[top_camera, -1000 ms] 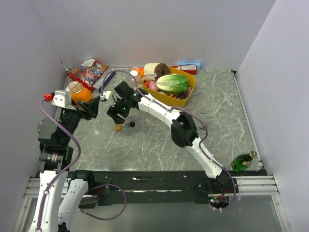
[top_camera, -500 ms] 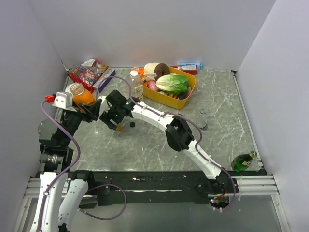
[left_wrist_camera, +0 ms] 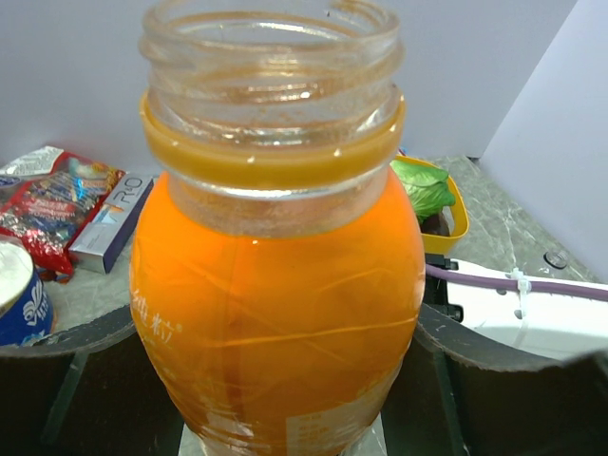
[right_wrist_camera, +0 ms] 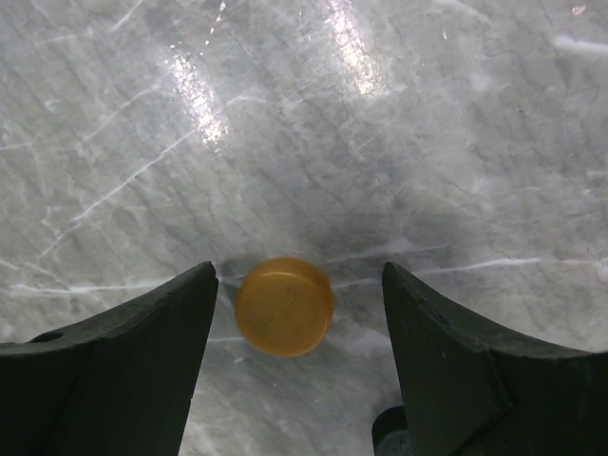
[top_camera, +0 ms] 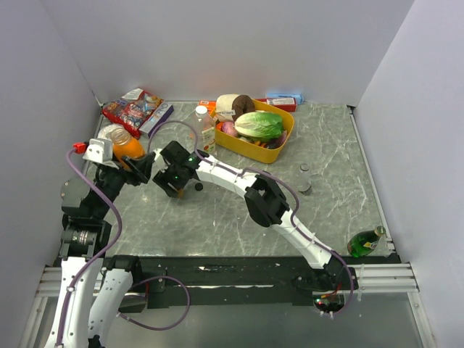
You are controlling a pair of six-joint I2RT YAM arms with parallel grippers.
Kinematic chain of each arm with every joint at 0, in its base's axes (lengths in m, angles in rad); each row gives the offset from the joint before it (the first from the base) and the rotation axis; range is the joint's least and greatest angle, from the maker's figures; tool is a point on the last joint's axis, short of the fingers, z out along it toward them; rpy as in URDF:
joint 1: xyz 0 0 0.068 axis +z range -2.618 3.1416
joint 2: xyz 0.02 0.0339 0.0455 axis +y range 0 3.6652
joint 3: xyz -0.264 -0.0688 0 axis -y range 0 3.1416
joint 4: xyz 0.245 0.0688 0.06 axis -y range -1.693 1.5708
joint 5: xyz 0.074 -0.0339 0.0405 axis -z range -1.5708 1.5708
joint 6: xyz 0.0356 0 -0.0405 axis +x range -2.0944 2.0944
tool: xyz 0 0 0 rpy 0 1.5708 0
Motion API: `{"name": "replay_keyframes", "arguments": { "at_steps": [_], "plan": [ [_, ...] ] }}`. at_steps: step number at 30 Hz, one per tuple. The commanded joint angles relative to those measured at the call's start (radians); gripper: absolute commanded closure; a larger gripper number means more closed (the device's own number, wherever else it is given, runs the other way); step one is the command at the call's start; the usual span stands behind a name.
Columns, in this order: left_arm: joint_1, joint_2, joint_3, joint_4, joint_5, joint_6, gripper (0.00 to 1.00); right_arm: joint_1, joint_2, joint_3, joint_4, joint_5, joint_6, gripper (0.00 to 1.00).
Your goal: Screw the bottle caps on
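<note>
My left gripper [left_wrist_camera: 275,399] is shut on the bottle with orange drink [left_wrist_camera: 275,313]. It holds the bottle off the table at the left [top_camera: 119,143], and the threaded mouth [left_wrist_camera: 271,47] has no cap. My right gripper [right_wrist_camera: 299,282] hangs open, low over the marble, beside that bottle [top_camera: 172,183]. The orange-gold cap [right_wrist_camera: 284,306] lies flat between its fingers, closer to the left finger and touching neither. A black cap [top_camera: 198,186] lies just right of the gripper. A clear bottle [top_camera: 206,130] wearing a white cap stands behind, and a greyish bottle [top_camera: 304,177] stands at the right.
A yellow tub [top_camera: 288,129] of vegetables sits at the back. A red snack bag [top_camera: 129,109] and a flat box [top_camera: 156,119] lie at the back left. A green glass bottle [top_camera: 365,241] stands at the front right edge. A blue tin [left_wrist_camera: 14,285] shows beside the held bottle.
My right gripper has moved down until its open fingers straddle the orange-gold cap. The left arm with the orange bottle has barely shifted.
</note>
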Motion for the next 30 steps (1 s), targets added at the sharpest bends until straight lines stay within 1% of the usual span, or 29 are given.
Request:
{"name": "replay_keyframes", "arguments": {
  "at_steps": [1, 9, 16, 20, 25, 30],
  "plan": [
    [0.006, -0.003, -0.010, 0.032, 0.020, -0.023, 0.99, 0.011, -0.015, -0.013, 0.008, 0.014, 0.011, 0.24],
    [0.006, -0.002, -0.017, 0.037, 0.021, -0.024, 0.99, 0.023, -0.033, -0.019, 0.016, 0.050, -0.002, 0.26],
    [0.006, -0.011, -0.040, 0.060, 0.021, -0.029, 0.99, 0.035, -0.093, -0.122, 0.007, 0.067, -0.012, 0.26],
    [0.006, -0.009, -0.048, 0.075, 0.021, -0.035, 0.99, 0.035, -0.099, -0.124, 0.007, 0.076, -0.025, 0.27],
    [0.006, -0.011, -0.043, 0.063, 0.024, -0.027, 0.99, 0.035, -0.099, -0.114, 0.007, 0.076, -0.028, 0.29],
    [0.006, -0.012, -0.043, 0.058, 0.024, -0.021, 0.99, 0.035, -0.113, -0.142, -0.003, 0.061, -0.026, 0.33]
  ]
}}
